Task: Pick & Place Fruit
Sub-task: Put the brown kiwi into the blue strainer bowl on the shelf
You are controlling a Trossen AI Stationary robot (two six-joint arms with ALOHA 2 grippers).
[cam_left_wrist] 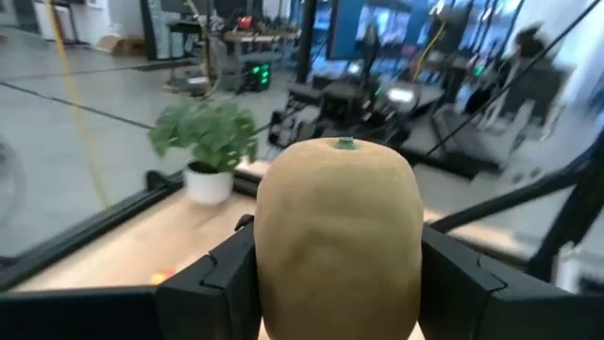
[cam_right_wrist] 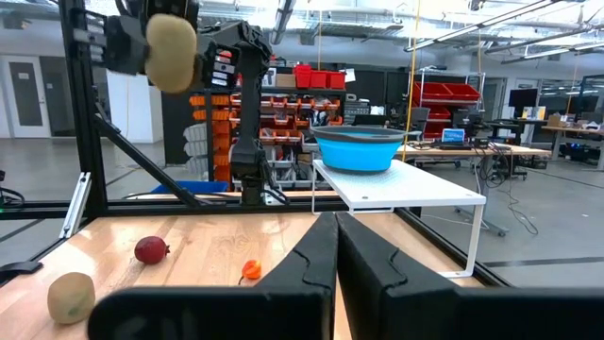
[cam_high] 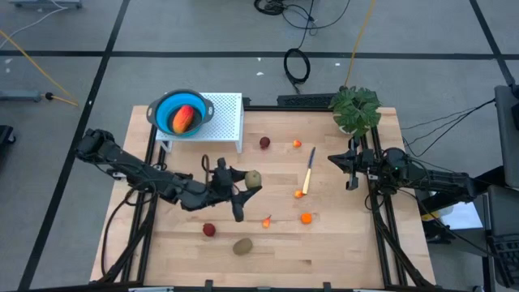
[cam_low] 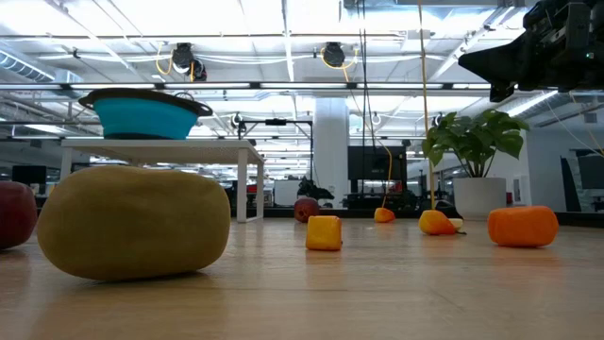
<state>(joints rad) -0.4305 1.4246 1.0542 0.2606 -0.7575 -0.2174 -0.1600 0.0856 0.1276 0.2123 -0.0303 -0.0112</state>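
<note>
My left gripper [cam_high: 250, 182] is over the table's middle, shut on a brown-green oval fruit [cam_left_wrist: 338, 236], which the right wrist view shows high above the table as an oval [cam_right_wrist: 171, 52]. A blue bowl [cam_high: 180, 113] on a white stand [cam_high: 227, 113] at the far left holds the red-orange piece [cam_high: 184, 118]. A second brown-green oval [cam_high: 242, 246] and a dark red ball [cam_high: 209, 229] lie near the front edge. Another red ball [cam_high: 264, 142] lies farther back. My right gripper [cam_high: 350, 166] waits shut at the table's right edge. My left gripper pinches the oval's two opposite sides [cam_left_wrist: 269, 255] between its two fingers [cam_left_wrist: 217, 279]. The fingers lie level and point toward the table's right. The oval is lifted clear of the table, with its small green stem end [cam_left_wrist: 344, 144] toward the top of the wrist view.
A yellow-handled knife [cam_high: 308, 174] lies right of centre. Small orange bits [cam_high: 306, 217] [cam_high: 266, 221] [cam_high: 297, 143] are scattered around it. A potted plant [cam_high: 355, 109] stands at the far right corner. Dark frame rails run along both sides of the table.
</note>
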